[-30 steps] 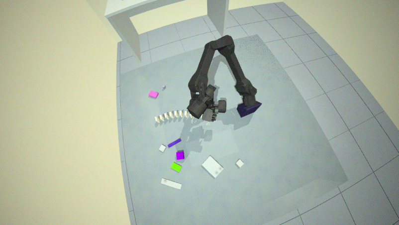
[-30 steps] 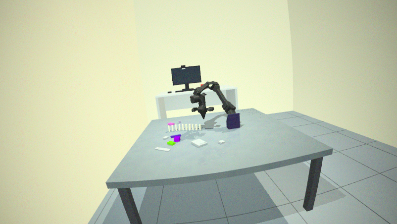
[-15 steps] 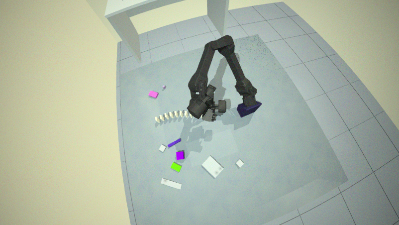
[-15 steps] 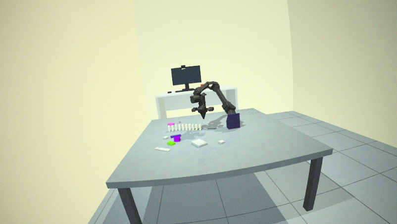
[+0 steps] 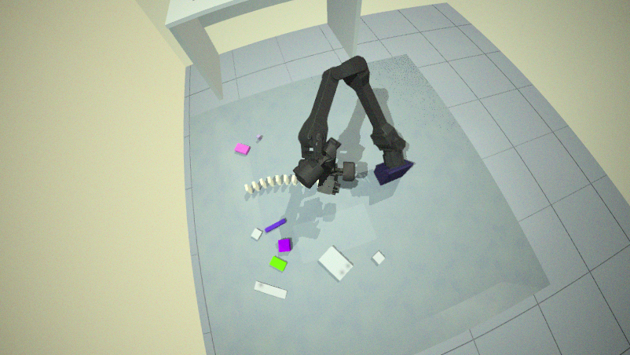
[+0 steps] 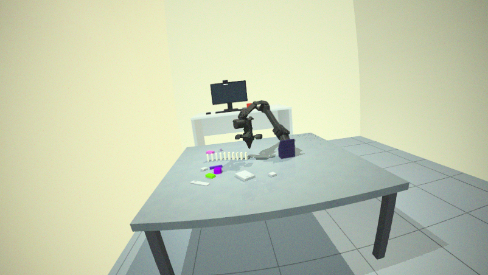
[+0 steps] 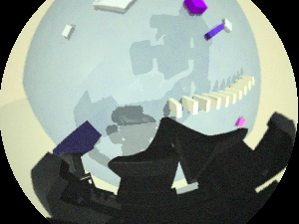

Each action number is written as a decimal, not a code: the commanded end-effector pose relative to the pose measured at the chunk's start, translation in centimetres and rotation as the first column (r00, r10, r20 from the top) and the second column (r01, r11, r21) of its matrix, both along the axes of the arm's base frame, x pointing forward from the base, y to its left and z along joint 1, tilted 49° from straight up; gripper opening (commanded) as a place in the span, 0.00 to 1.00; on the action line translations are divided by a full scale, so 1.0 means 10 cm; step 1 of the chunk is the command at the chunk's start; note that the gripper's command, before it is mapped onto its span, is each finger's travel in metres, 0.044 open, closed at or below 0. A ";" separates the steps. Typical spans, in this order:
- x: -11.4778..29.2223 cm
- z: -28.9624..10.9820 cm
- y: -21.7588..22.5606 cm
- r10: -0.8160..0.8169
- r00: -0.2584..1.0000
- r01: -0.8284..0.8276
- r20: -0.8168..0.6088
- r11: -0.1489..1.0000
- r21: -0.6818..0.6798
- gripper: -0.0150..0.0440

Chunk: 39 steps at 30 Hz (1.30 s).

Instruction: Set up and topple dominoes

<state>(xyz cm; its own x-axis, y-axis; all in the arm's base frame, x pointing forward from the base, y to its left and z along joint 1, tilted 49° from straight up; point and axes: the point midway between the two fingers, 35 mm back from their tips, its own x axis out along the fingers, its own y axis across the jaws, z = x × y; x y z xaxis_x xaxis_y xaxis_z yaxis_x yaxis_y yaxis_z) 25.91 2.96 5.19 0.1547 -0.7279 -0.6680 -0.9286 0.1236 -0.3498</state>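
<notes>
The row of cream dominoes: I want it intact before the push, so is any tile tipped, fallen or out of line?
Nothing stands out. The row of cream dominoes stands upright and evenly spaced in a gentle curve on the grey table. The black gripper, shut on nothing, hangs above the table just beyond the row's end.
</notes>
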 end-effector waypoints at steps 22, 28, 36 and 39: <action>0.21 -0.31 -0.53 -0.013 1.000 0.013 -0.014 1.000 -0.020 0.25; 0.31 -0.28 -0.54 -0.013 1.000 0.013 -0.014 1.000 -0.020 0.25; 0.35 -0.21 -0.46 -0.008 1.000 0.008 -0.011 1.000 -0.007 0.25; 0.37 -0.10 -0.32 0.001 1.000 -0.001 -0.015 1.000 0.008 0.25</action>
<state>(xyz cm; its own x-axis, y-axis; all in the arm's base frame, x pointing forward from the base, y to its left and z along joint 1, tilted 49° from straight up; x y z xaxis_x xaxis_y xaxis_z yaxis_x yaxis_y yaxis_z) 29.20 -1.56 3.17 0.1330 -0.7357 -0.6641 -0.9365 0.1262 -0.3273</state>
